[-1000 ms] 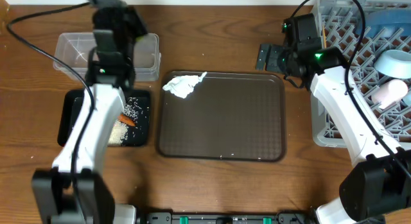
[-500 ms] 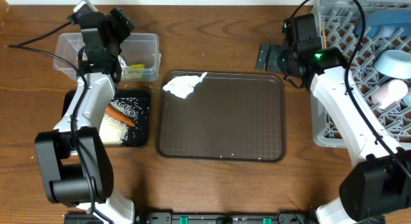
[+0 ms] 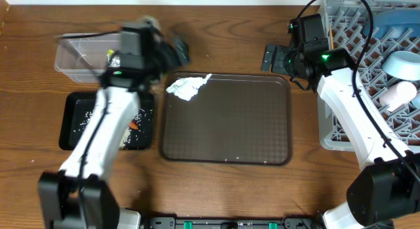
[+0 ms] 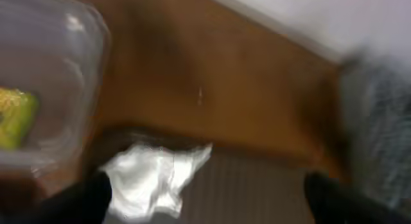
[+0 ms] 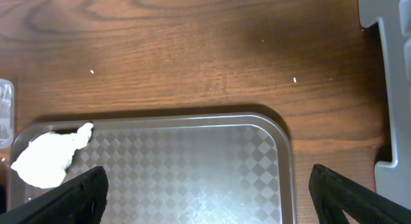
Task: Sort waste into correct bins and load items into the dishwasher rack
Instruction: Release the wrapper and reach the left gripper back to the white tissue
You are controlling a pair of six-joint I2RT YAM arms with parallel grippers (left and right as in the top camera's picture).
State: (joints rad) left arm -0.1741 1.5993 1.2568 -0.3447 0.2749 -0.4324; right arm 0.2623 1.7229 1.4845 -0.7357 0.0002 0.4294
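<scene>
Left wrist, blurred, crumpled paper (image 4: pixel 154 179) apparently between jaws

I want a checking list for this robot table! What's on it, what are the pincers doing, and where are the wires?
Surface: wooden table, brown serving tray in the middle.
Job's things: crumpled white paper on the serving tray; foil wrapper in the clear tub; rice and carrot in the black tray; dark-blue bowl, light-blue bowl and cup in the rack.
Clutter: tiny pale specks on the wood.
Grippers: left pincer open, empty, picture blurred; right pincer open, empty, above the serving tray.
Cables: black cable looping over the right arm.
Surroundings: pale wall behind the table.
</scene>
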